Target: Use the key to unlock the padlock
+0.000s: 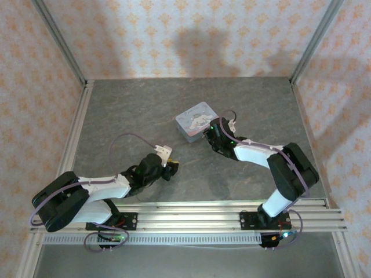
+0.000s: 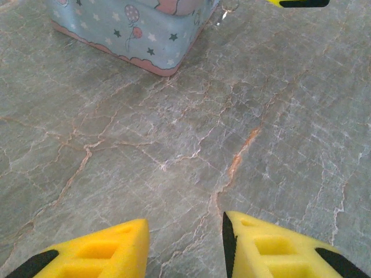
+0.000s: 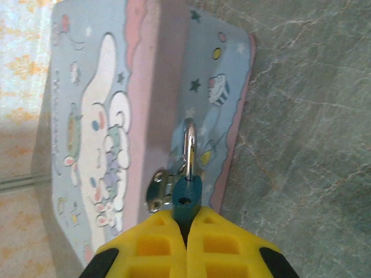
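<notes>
- Right gripper [image 3: 186, 223] clamps the padlock [image 3: 187, 194] at six o'clock; we should hold it steady by the tin [image 3: 87, 116].
- Left gripper [image 2: 185, 229] gapes empty; we should fetch the key next.

We list: padlock [image 3: 187, 196], lower body hidden inside right gripper [image 3: 186, 223]; tin [image 2: 133, 35], cut by top edge; glint [image 2: 224, 13] beside it, too small to identify.

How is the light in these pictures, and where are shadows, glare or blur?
Top external: soft, even light; two faint shadows on the back wall. Right wrist: the padlock shows a bright glint on its shackle; the wallpaper beyond the tin is blurred. Left wrist: the veins of the table are sharp, without glare.
</notes>
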